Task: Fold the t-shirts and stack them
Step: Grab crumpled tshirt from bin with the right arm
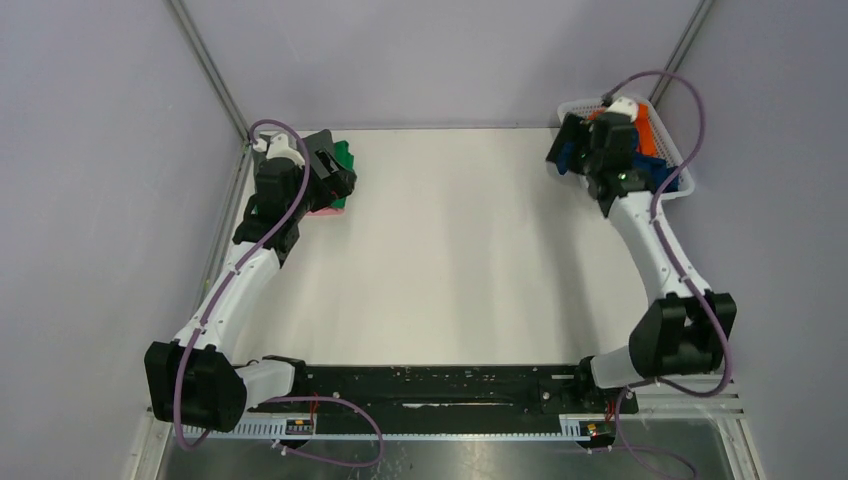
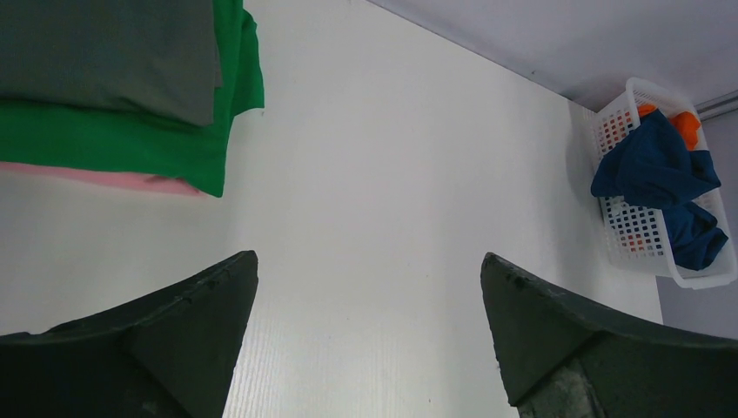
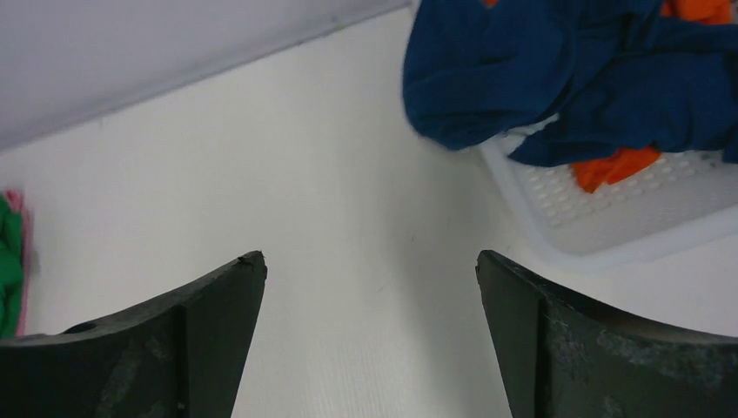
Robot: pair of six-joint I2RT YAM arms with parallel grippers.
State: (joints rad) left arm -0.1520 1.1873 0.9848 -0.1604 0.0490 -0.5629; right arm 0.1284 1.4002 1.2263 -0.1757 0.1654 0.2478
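Fold-and-stack scene, overhead and wrist views. At the far left of the worktop (image 1: 450,260) lies a folded stack: the grey t-shirt (image 2: 104,52) on top, the green t-shirt (image 2: 130,144) beneath it, and the pink t-shirt (image 2: 104,178) lowest, only its edge showing. The left hand (image 2: 369,257) hangs close beside this stack over bare worktop, its fingers spread apart and holding nothing. At the far right corner a white mesh basket (image 2: 648,235) contains the crumpled dark blue t-shirt (image 3: 540,78), which spills over the basket's rim, and the orange t-shirt (image 3: 618,165), partly covered by the blue one. The right hand (image 3: 371,255) is at the basket's edge, its fingers likewise apart and empty.
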